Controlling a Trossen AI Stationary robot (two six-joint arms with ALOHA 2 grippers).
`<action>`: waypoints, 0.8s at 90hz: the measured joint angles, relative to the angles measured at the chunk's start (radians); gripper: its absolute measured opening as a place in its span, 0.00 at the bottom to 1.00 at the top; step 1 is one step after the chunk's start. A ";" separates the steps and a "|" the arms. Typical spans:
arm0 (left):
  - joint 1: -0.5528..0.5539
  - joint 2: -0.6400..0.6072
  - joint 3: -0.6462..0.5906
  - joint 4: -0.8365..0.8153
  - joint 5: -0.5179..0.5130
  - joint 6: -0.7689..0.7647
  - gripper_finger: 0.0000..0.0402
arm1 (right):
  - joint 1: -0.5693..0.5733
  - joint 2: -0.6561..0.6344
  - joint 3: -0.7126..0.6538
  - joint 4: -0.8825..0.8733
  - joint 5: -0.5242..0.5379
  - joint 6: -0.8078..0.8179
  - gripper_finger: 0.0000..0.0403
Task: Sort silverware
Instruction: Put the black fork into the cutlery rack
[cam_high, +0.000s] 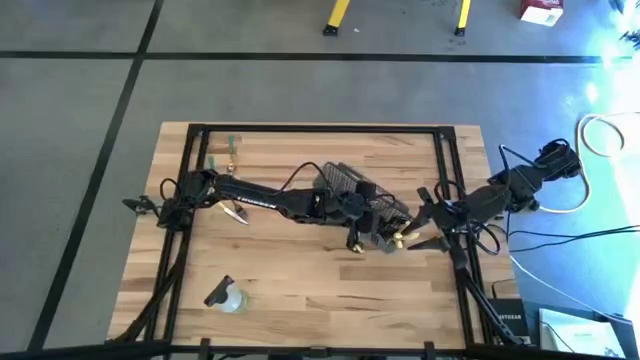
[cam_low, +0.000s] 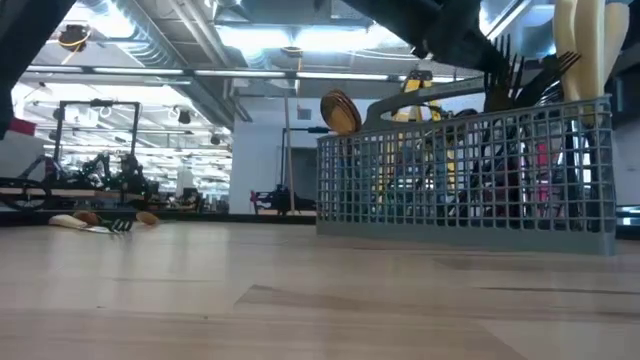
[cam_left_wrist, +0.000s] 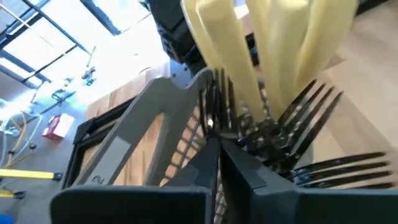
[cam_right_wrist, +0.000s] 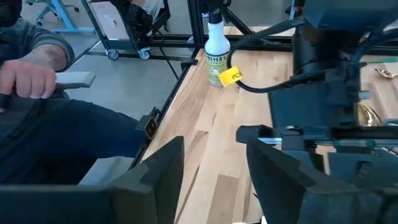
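The grey wire-mesh basket (cam_high: 345, 180) (cam_low: 460, 170) stands mid-table and holds upright silverware: pale tan pieces (cam_left_wrist: 217, 43) (cam_low: 590, 50) and black forks (cam_left_wrist: 311, 112) (cam_low: 520, 70), tines up. My left gripper (cam_high: 372, 232) (cam_left_wrist: 216, 140) reaches down onto the basket's near right part, shut among the black forks. My right gripper (cam_high: 415, 225) (cam_right_wrist: 214, 168) hovers open just right of the basket with nothing between its fingers. A few loose utensils (cam_high: 237, 211) (cam_low: 100, 222) lie flat on the table's left, and green ones (cam_high: 232, 143) lie near the far left edge. My left gripper comes slanting down from above into the basket and is closed to a thin slit on a slim black fork (cam_left_wrist: 212, 121) just below its tines. The fork stands upright in the basket among the others. The fingers themselves hide the exact spot.
A small clear bottle (cam_high: 228, 298) (cam_right_wrist: 217, 50) stands near the table's front left. A person (cam_right_wrist: 37, 81) sits beyond the table's edge in the right wrist view. Bare wood lies between the basket and the near edge. Black frame rails run along the table's sides.
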 joint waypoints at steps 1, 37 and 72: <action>-0.002 0.000 0.000 0.000 0.000 -0.001 0.00 | 0.000 0.000 0.000 0.000 0.000 0.000 0.39; -0.054 0.000 0.000 0.005 0.004 -0.039 0.00 | 0.000 0.000 0.000 0.000 0.000 0.000 0.39; -0.145 -0.028 0.000 0.038 -0.140 -0.053 0.00 | 0.000 0.000 0.000 -0.001 0.000 0.004 0.39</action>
